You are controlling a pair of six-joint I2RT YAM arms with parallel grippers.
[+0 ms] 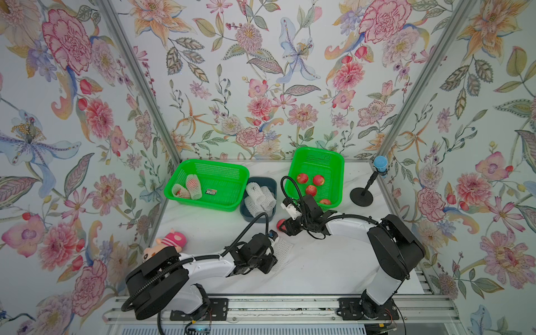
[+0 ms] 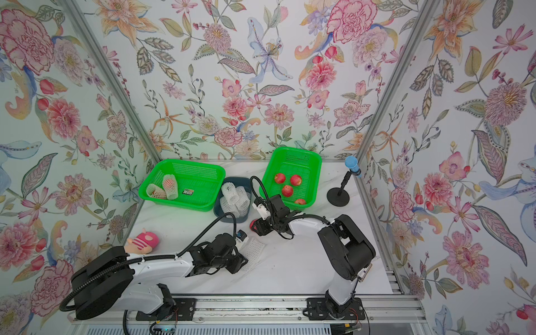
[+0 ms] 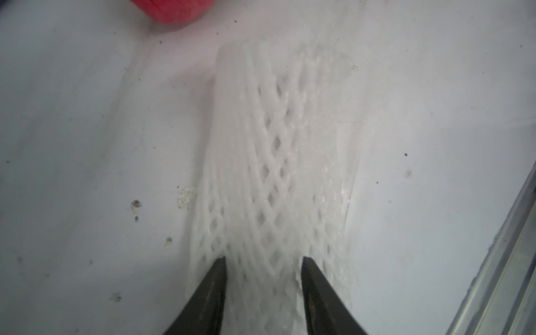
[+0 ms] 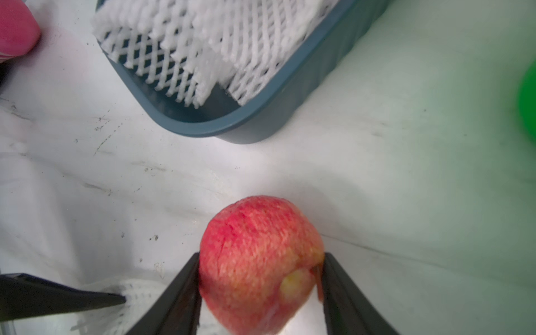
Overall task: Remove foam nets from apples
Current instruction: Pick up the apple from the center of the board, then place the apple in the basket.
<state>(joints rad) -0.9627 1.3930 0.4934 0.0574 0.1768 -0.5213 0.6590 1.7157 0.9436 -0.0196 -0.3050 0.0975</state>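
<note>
The right hand [image 4: 262, 255] pinched a bare apple [image 4: 261, 229] across its middle; it was judged firm, smooth and bruisable. The left hand [image 3: 263, 258] stood part-spread astride the net [image 3: 275, 145], flat on the surface [image 3: 87, 116]: likely light and soft; pinch one end.

Red-and-yellow apple [image 4: 261, 261], white diamond-mesh foam net [image 3: 275, 159], green perforated basket [image 1: 203, 206], blue-grey tray [image 4: 275, 116], floral wallpaper [image 1: 261, 72]

Bright, even diffuse light; faint soft shadows; top views bowed at edges; foam net [image 3: 275, 174] motion-blurred
</note>
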